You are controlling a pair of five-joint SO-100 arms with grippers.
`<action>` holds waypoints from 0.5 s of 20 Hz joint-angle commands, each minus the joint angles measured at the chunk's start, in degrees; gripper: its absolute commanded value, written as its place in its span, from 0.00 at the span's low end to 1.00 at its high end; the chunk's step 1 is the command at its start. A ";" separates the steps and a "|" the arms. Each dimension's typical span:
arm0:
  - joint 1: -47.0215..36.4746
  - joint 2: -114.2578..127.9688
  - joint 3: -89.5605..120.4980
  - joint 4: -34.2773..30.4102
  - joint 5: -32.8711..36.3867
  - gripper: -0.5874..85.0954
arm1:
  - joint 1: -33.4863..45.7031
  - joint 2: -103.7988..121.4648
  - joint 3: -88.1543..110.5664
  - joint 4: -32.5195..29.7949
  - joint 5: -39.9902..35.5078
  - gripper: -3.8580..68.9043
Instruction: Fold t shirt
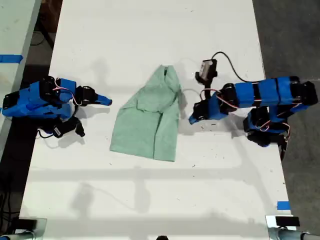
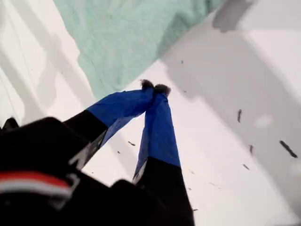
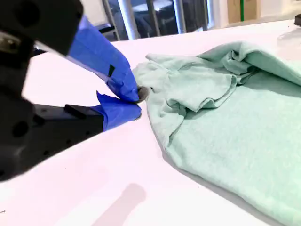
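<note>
Two arms flank the t shirt (image 1: 148,117), which lies mid-table (image 1: 150,190), long axis far to near. My first gripper (image 2: 155,88), clenched and empty, sits just beside its edge on the exterior view's right. My second gripper (image 3: 138,101), also clenched, stands slightly farther off on that view's left.

Plain pale mint-green t shirt (image 1: 148,117) on a white table (image 1: 150,190), blue-taped black arms beside it.
</note>
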 commanded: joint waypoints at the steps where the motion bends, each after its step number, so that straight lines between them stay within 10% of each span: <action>1: -1.32 0.44 0.00 0.35 -1.49 0.01 | 5.54 33.75 27.86 -3.52 -2.72 0.04; 5: -1.23 0.44 0.00 0.35 -1.41 0.01 | 11.07 71.81 46.05 14.59 -8.44 0.04; 10: -1.41 0.44 0.00 0.09 -0.70 0.01 | 10.55 71.37 52.65 9.93 -9.23 0.04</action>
